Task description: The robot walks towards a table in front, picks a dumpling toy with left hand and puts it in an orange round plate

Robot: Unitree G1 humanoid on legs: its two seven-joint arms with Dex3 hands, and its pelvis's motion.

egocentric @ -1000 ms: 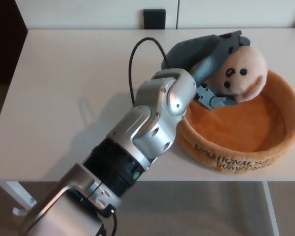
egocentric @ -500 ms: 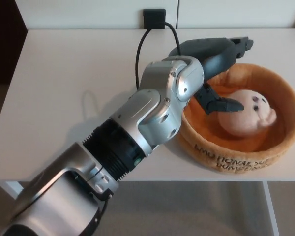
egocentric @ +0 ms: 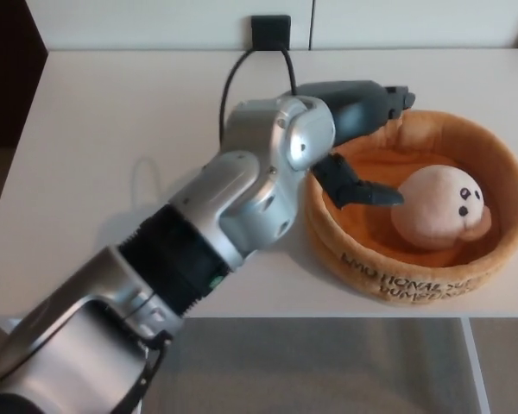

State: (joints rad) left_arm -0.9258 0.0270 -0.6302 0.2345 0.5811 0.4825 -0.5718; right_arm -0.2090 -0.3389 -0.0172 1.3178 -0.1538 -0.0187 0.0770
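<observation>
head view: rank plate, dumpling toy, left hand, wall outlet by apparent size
1. orange round plate
2. dumpling toy and left hand: look similar, and the hand sits nearer the camera, so unranked
3. wall outlet

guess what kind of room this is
Probably an office or lab set up for robot tests, though little of it shows: a plain white table against a pale wall with a black socket, bare but for a plush orange plate holding a dumpling toy.
</observation>
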